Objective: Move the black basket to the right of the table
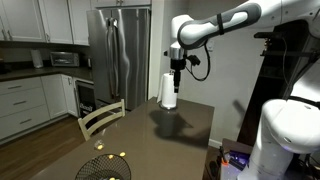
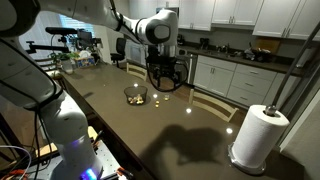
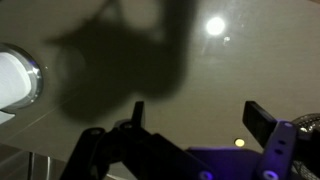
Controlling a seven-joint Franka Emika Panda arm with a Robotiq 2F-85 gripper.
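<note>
The black basket [image 1: 105, 168] [image 2: 136, 95], a small round bowl of dark wire mesh, stands on the dark brown glossy table [image 1: 170, 135] [image 2: 150, 130]. Something small and yellowish shows inside it. My gripper [image 1: 177, 70] [image 2: 165, 82] hangs high above the table, apart from the basket and nearer the paper towel roll. In the wrist view my gripper [image 3: 200, 120] is open and empty over bare tabletop with its own shadow. The basket's edge is at the right of the wrist view.
A white paper towel roll [image 1: 168, 90] [image 2: 258, 137] [image 3: 15, 80] stands upright near one end of the table. A pale wooden slat-back chair [image 1: 100, 120] is at the table's long side. A steel fridge [image 1: 115, 50] and kitchen cabinets are behind.
</note>
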